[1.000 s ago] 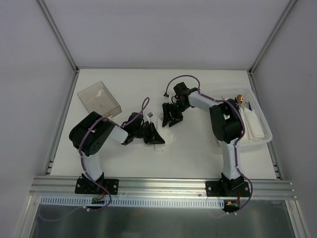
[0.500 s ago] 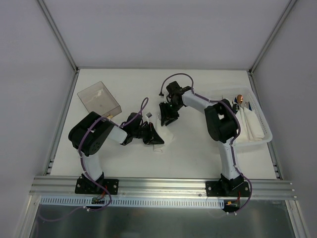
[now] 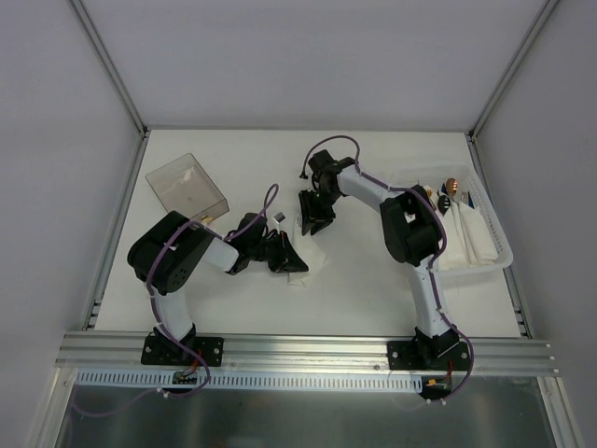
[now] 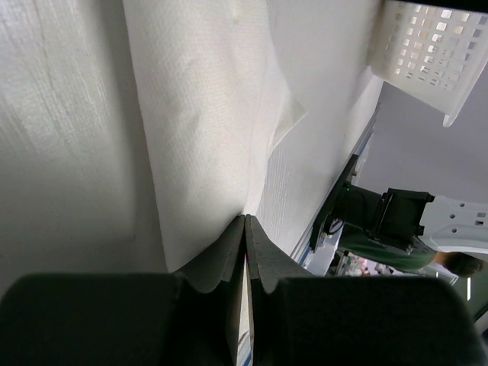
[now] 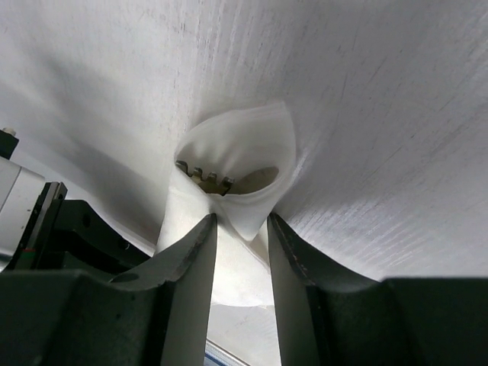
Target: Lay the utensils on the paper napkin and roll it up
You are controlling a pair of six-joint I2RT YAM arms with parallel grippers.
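The paper napkin point(image 3: 312, 254) lies partly rolled in the table's middle, between both grippers. In the right wrist view its rolled end point(image 5: 244, 152) gapes open, and fork tines point(image 5: 204, 178) of the utensils show inside; the rest of the utensils is hidden in the roll. My right gripper point(image 3: 312, 213) point(image 5: 240, 219) is around the roll's far end, jaws part open with paper between them, not yet gripped. My left gripper point(image 3: 282, 252) point(image 4: 245, 218) is shut, tips together on the napkin's point(image 4: 198, 114) folded edge at the near end.
A white plastic tray point(image 3: 499, 259) with folded white paper and a gold round item point(image 3: 451, 184) stands at the right; it also shows in the left wrist view point(image 4: 427, 53). A clear plastic box point(image 3: 187, 187) stands at the back left.
My right gripper and forearm have shifted a little left and back over the napkin's far end. The left arm has hardly moved.
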